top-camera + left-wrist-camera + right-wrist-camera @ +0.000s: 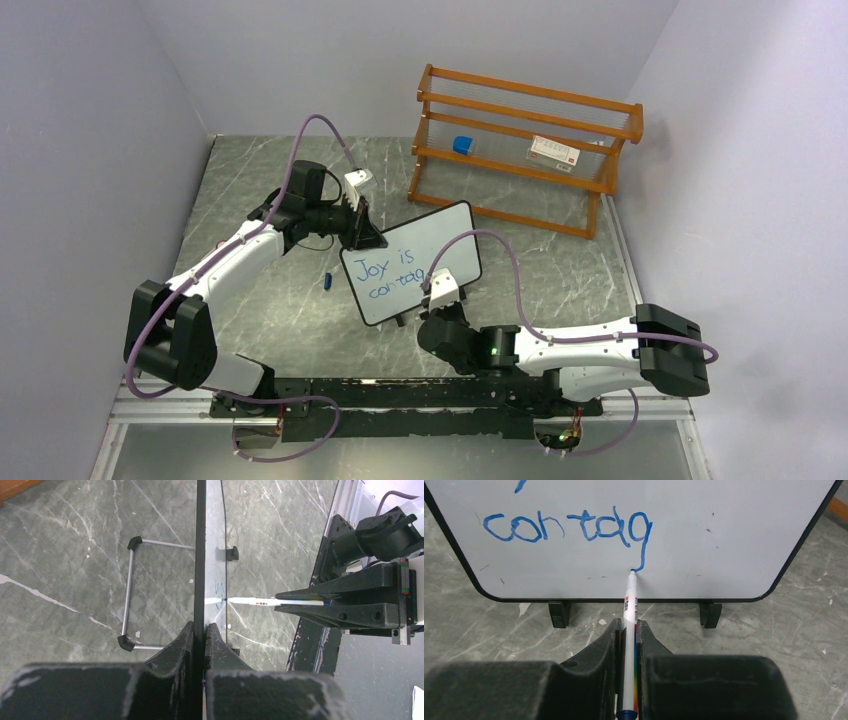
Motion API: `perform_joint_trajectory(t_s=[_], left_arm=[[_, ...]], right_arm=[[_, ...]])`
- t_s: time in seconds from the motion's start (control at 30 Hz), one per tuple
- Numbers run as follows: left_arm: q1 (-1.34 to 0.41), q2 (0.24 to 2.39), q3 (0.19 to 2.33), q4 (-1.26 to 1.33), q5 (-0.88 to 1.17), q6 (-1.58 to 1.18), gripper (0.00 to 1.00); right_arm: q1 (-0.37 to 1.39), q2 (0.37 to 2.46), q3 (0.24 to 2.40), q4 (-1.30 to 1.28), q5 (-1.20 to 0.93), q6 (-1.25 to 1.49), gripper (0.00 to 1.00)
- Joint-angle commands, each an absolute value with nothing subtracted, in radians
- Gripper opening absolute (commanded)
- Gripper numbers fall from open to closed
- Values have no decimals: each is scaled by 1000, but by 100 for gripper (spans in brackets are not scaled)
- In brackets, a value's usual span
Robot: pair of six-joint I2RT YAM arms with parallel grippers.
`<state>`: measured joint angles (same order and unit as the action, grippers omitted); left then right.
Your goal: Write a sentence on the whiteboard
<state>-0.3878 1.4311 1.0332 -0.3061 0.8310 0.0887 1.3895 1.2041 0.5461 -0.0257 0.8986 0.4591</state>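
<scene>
The whiteboard (447, 236) stands tilted on the marble table, with a thin black frame and little black feet. Blue writing, the sentence (388, 273), reads "Joy is" over "contag". My left gripper (364, 236) is shut on the board's upper left edge; in the left wrist view its fingers (187, 640) pinch the black frame (200, 555). My right gripper (628, 626) is shut on a white marker (630, 600). The marker tip touches the board (724, 530) at the tail of the "g" in "contag" (566, 526). The marker (250, 600) also shows from the side.
An orange wooden rack (525, 150) stands at the back right, with a blue-capped item (462, 145) and a labelled item (555, 150) in it. A small blue cap (328, 280) lies on the table left of the board. The board's wire stand (129, 592) is behind it.
</scene>
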Motion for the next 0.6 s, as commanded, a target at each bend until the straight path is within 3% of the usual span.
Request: perform_joint_trajectory(t_s=[0.0, 0.57], left_arm=[[-385, 1465, 1018, -359, 703, 156, 5], [-385, 1466, 1020, -364, 691, 157, 5]], right_arm=[[1388, 1214, 563, 68, 881, 447, 0], [1387, 1054, 531, 29, 947, 441, 0]])
